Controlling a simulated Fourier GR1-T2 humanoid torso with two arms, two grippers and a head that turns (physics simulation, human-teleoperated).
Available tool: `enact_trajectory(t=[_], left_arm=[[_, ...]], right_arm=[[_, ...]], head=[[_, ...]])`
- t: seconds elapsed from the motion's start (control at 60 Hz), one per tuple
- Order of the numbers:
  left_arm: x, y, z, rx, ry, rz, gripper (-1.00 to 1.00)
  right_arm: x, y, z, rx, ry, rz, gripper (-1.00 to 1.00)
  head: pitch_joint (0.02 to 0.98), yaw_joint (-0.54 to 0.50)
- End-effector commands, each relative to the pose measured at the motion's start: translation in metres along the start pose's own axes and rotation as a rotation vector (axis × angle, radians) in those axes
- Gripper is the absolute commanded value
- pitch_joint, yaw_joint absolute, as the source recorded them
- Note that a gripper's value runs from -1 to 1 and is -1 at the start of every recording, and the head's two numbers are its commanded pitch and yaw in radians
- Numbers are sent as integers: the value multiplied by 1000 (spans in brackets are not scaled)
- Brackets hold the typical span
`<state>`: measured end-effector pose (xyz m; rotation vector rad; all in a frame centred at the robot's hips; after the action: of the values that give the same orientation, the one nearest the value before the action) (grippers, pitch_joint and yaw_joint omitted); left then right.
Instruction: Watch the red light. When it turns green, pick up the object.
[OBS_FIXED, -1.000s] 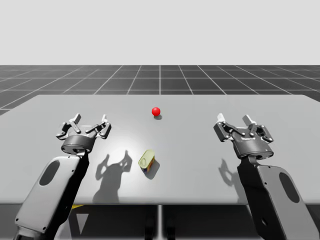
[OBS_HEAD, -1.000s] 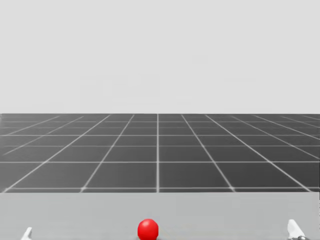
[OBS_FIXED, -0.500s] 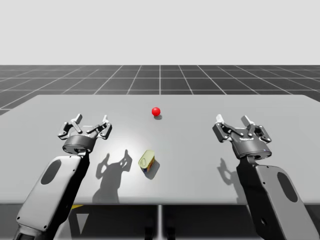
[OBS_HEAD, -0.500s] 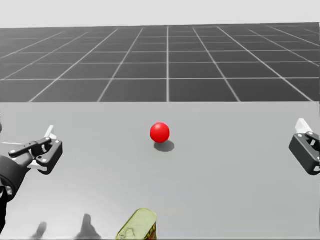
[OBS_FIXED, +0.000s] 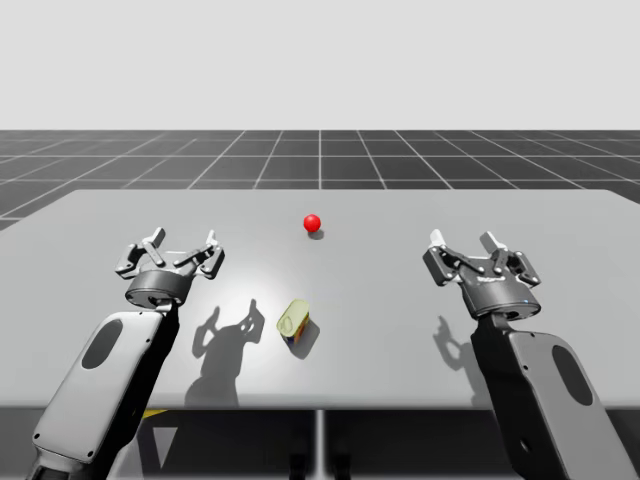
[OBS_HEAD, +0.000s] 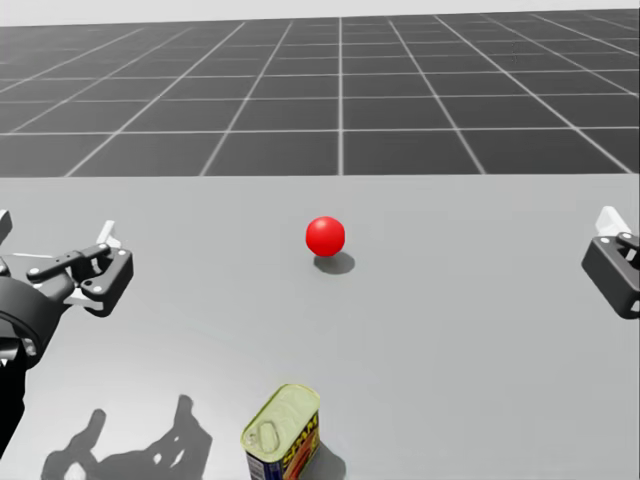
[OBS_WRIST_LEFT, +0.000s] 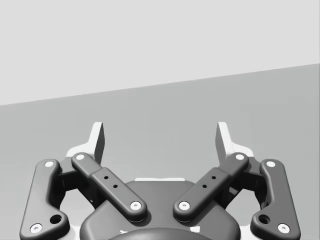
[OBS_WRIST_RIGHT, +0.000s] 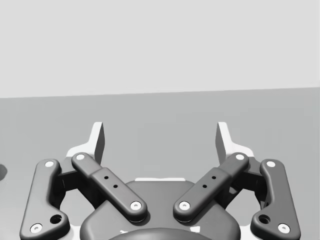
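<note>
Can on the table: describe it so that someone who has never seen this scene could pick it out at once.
On the grey table, look toward the front edge, midway across between my left gripper and right gripper. The can sits there, nearer me than the red light, and alone has a pale gold pull-tab top and printed side.

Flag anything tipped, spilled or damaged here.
Nothing stands out. The can sits intact on the table, nothing spilled; the red light lies beyond it; left gripper and right gripper are open, clear of it.

High, head views: shared red light (OBS_FIXED: 312, 222), table (OBS_FIXED: 400, 210)
</note>
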<state>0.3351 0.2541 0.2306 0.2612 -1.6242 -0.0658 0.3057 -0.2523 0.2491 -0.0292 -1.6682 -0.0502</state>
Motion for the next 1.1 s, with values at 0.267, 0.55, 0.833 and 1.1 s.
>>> enact_trajectory(t=[0.267,0.55,0.833,1.1], left_arm=[[1,0,0,1,-6,7,-1000],[1,0,1,0,-6,7,-1000],[1,0,1,0,-6,7,-1000],[1,0,1,0,-6,7,-1000]], right_arm=[[0,0,0,3,-3,7,-1000],[0,0,0,5,-4,9,-1000],[0,0,0,4,-4,9,-1000],[0,0,0,3,-6,13,-1000]], head=[[581,43],[584,41],[583,38],[572,37]])
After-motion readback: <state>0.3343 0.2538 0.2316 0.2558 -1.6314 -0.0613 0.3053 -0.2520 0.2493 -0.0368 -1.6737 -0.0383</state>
